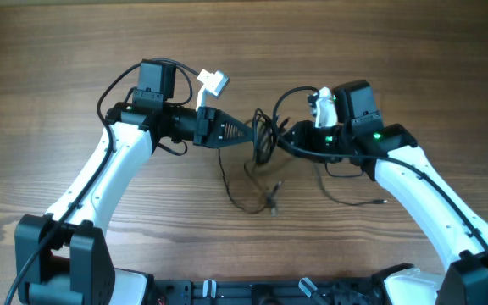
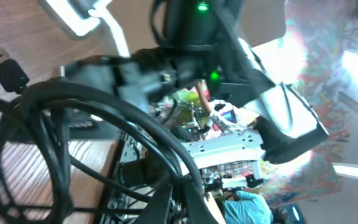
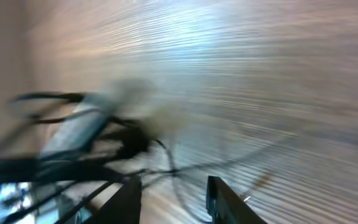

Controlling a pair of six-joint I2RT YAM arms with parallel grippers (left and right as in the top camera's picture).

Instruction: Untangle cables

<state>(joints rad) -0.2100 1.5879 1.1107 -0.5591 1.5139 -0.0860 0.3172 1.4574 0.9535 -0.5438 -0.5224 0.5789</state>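
Observation:
The cables (image 1: 263,140) are thin black cords bunched in a small tangle at the table's middle. Loose loops trail toward the front, with a small plug (image 1: 274,196) at one end. My left gripper (image 1: 248,130) reaches in from the left and is shut on a strand of the tangle. In the left wrist view its fingers (image 2: 188,202) pinch a black cord, with coiled loops (image 2: 48,124) and a USB plug (image 2: 8,70) at left. My right gripper (image 1: 290,135) faces it from the right. In the blurred right wrist view its fingers (image 3: 176,196) stand apart, with thin cords (image 3: 166,168) crossing between them.
The table is bare wood. A thin cord end (image 1: 378,202) lies at the front right, beneath my right arm. A white camera is mounted on my left gripper. My right arm (image 2: 229,56) fills much of the left wrist view.

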